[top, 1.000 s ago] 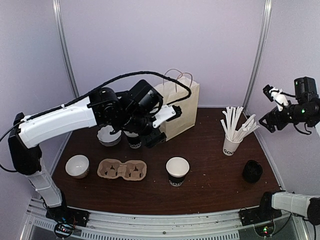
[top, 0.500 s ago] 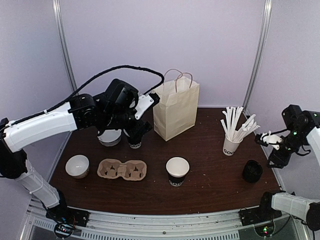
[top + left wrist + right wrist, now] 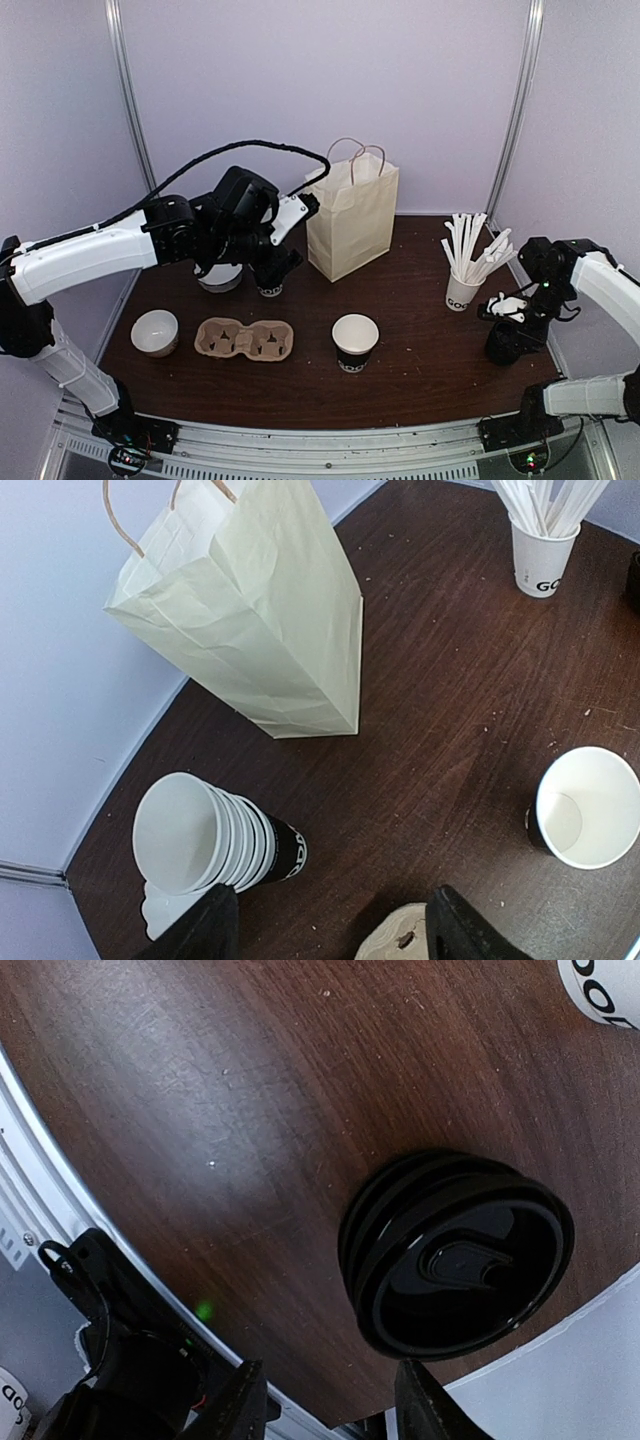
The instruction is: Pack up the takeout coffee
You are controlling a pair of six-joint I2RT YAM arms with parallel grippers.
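At the right near corner of the table (image 3: 420, 372), the right hand (image 3: 325, 1415) hangs with its fingers spread and nothing between them, close above the stack of black lids. The left hand (image 3: 335, 930), also spread, is well apart from it. The stack stands upright, lids nested together, near the table edge. I think a finger landing on the rim could tip it or push it off.

I count one paper bag (image 3: 350, 215), one cardboard carrier (image 3: 243, 340) (two wells in it), one open black cup (image 3: 355, 345), one stack of black lids (image 3: 505, 342), one white bowl (image 3: 155, 332), one stack of cups (image 3: 215, 835), and one white cup (image 3: 461, 293) of sticks (image 3: 470, 240), too bunched to count.
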